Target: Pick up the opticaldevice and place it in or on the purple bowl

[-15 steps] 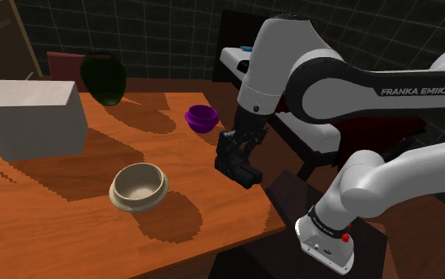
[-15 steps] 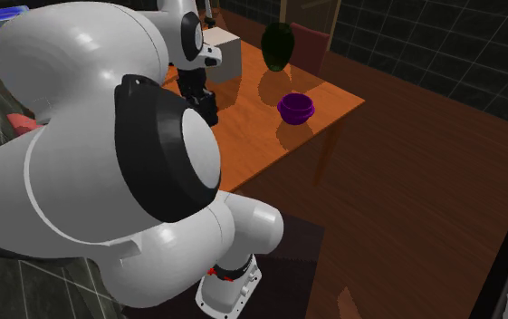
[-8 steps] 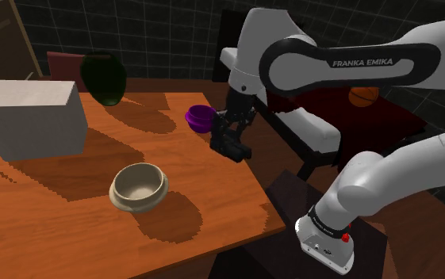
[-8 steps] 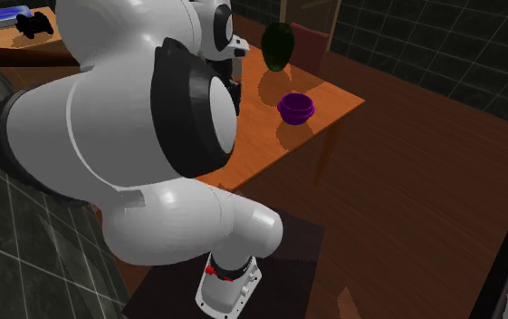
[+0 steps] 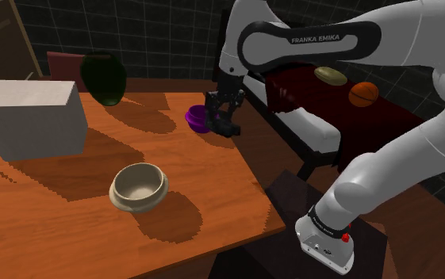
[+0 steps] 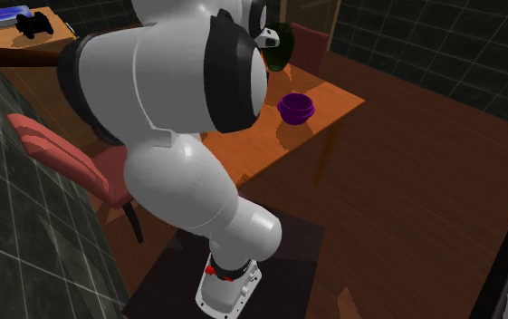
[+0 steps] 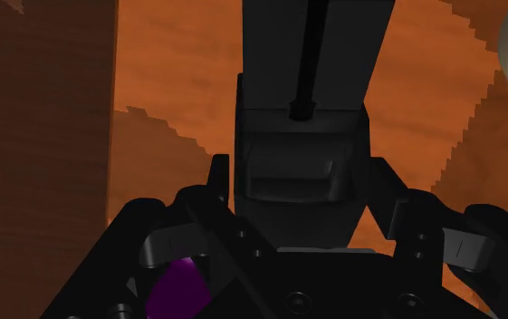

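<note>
Wooden table (image 5: 212,186), dark tiled walls (image 5: 157,32), red chair (image 6: 52,149), wooden floor (image 6: 406,181)

Black opticaldevice (image 7: 301,168), purple bowl (image 5: 197,118), orange-brown table (image 5: 212,186).

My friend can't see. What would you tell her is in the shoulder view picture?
The robot's tool holds a black device right beside a small purple bowl near the edge of a wooden table. Also on the table are a beige bowl, a white box and a dark green vase.
</note>
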You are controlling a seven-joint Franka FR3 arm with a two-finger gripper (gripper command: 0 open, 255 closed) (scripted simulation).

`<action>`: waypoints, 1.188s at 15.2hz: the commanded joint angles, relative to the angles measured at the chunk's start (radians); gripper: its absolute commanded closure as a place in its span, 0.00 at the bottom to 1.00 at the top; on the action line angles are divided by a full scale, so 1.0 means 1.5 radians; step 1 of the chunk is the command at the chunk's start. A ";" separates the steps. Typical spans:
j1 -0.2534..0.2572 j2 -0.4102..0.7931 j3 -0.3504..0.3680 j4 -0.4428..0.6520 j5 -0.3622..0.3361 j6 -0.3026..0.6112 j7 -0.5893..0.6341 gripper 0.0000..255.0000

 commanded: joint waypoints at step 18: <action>-0.072 0.430 -0.071 0.522 -0.119 -0.110 -0.111 1.00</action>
